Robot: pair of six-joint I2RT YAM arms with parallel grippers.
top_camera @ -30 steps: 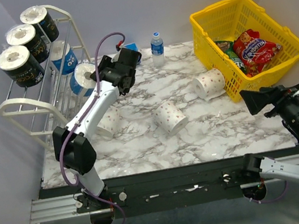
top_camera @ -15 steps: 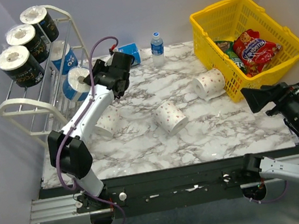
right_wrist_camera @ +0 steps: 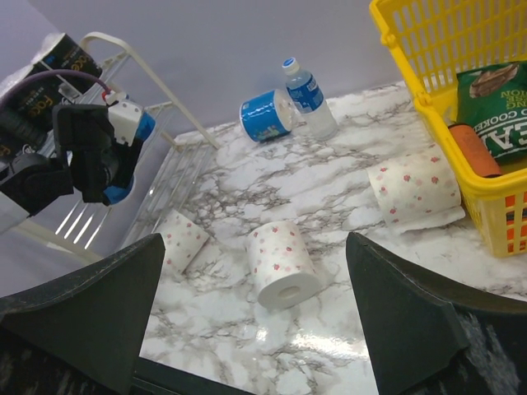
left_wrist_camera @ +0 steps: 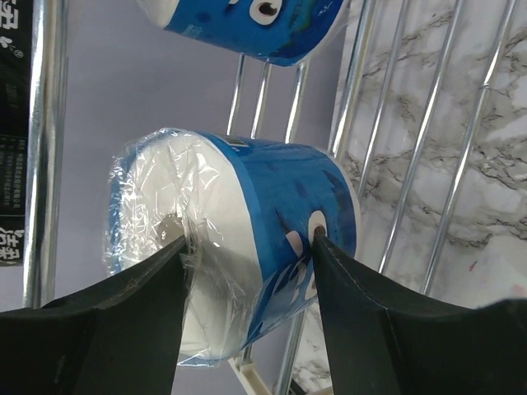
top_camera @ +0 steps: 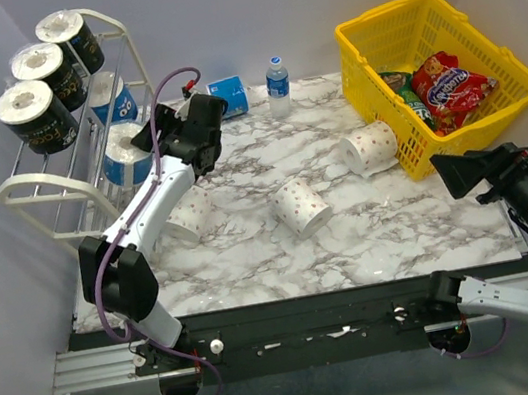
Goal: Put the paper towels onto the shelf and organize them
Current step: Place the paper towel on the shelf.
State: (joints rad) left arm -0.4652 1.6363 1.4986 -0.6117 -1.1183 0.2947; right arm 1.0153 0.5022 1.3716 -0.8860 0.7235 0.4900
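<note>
My left gripper [top_camera: 145,141] is letting go of a blue paper towel roll [top_camera: 124,150] on the bars of the white shelf [top_camera: 40,189] at its middle tier. In the left wrist view the fingers [left_wrist_camera: 123,313] are spread open beside this roll [left_wrist_camera: 247,206], and a second blue roll [left_wrist_camera: 255,20] lies above it on the bars. Three black rolls [top_camera: 35,116] sit on the top tier. Three dotted rolls [top_camera: 299,207] and one blue roll [top_camera: 227,94] lie on the table. My right gripper [top_camera: 455,176] is open and empty at the right edge.
A yellow basket [top_camera: 368,89] with snack packs stands at the back right. A small water bottle [top_camera: 277,86] stands at the back middle, next to the loose blue roll. One dotted roll [top_camera: 370,147] lies against the basket's front, and another [top_camera: 191,213] lies under the left arm.
My left gripper has carried the blue roll leftward, in among the shelf's bars. My right arm has drifted slightly to the right.
</note>
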